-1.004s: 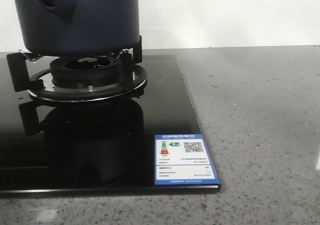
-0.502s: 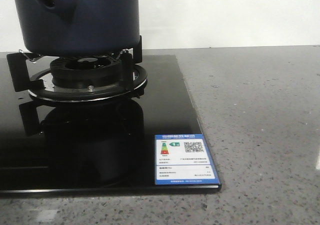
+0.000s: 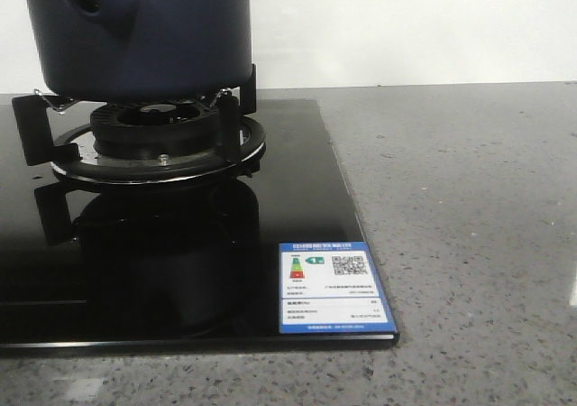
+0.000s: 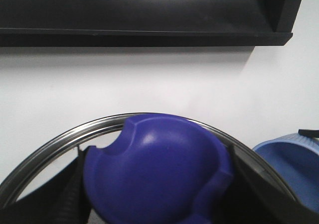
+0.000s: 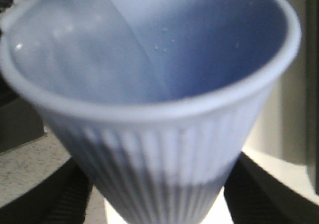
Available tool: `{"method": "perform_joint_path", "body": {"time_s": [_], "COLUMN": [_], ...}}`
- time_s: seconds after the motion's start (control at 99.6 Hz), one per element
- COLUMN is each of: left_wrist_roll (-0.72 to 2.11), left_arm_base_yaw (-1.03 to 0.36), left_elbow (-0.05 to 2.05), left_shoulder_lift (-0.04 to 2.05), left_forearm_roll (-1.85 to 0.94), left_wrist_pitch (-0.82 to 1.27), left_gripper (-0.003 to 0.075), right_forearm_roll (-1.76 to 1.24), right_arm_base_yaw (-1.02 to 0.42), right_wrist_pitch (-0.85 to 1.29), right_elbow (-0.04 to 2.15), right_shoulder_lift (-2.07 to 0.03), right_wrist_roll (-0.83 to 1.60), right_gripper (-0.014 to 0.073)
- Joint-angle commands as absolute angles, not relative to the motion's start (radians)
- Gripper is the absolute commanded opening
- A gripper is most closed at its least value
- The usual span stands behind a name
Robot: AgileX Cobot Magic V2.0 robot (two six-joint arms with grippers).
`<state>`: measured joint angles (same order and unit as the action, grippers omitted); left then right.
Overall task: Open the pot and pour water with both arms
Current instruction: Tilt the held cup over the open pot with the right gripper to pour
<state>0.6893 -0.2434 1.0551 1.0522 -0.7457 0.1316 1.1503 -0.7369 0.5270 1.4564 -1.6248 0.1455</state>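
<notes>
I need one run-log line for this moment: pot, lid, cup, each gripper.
pot: on burner | lid knob: in left gripper | ribbed cup: in right gripper | pour: not visible

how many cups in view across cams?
1. The pale blue ribbed cup fills the right wrist view, between the right gripper's fingers; the left wrist view shows its rim beside the lid. None shows in the front view; anything above the pot is cropped.
</notes>
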Motion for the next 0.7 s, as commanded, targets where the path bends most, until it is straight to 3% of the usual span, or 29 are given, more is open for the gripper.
{"method": "perform_joint_path", "body": {"time_s": [0.0,0.693], "left_wrist_roll": [0.685,0.685], "left_arm_base_yaw": [-0.24,-0.24], "left_elbow": [1.093,1.093], "left_shoulder_lift": [1.027,1.027], "left_forearm_roll": [-0.755,-0.755], "left_wrist_pitch": [0.043,0.057], "left_gripper": [0.0326,0.0326], "right_forearm_roll": [1.248,1.561], "right_arm_base_yaw": [-0.738,-0.738], "right_wrist_pitch": [0.489,0.452], "right_elbow": [1.501,1.501], "right_shoulder_lift": [-1.577,-1.597], "right_wrist_roll": [0.152,0.152], "right_gripper": [0.0279,0.0278]}}
